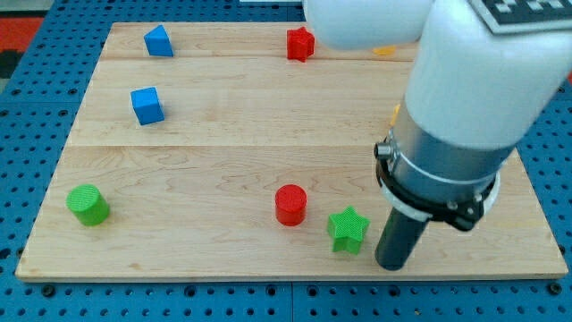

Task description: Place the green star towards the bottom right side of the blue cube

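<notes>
Pale wooden board (223, 116) rests on a blue pegboard surface (27, 134). Nearest, my tip (391, 266) stands just right of the green star (348, 230), apart from it; the rod has no jaws. Left of the star sits a red cylinder (290, 205), and far left a green cylinder (88, 205). Farther back lies the blue cube (147, 105). At the far edge are a second blue block (158, 41) and a red star (300, 43).
</notes>
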### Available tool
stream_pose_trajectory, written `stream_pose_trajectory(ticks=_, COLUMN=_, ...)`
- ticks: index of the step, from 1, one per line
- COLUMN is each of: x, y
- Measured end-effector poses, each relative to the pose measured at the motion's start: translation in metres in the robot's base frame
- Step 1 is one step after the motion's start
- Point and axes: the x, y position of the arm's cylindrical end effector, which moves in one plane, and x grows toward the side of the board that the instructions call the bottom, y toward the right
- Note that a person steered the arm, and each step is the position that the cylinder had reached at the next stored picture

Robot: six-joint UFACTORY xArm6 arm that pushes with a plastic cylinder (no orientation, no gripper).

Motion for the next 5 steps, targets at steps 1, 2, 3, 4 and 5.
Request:
stream_pose_trajectory(ticks=1, x=-0.014, y=-0.046)
stream_pose_trajectory(ticks=2, x=-0.051, y=-0.087)
stream_pose_trajectory(ticks=3, x=-0.084, y=-0.126)
stream_pose_trajectory(ticks=4, x=-0.131, y=-0.142)
stream_pose_trajectory(ticks=5, x=-0.182, y=-0.146)
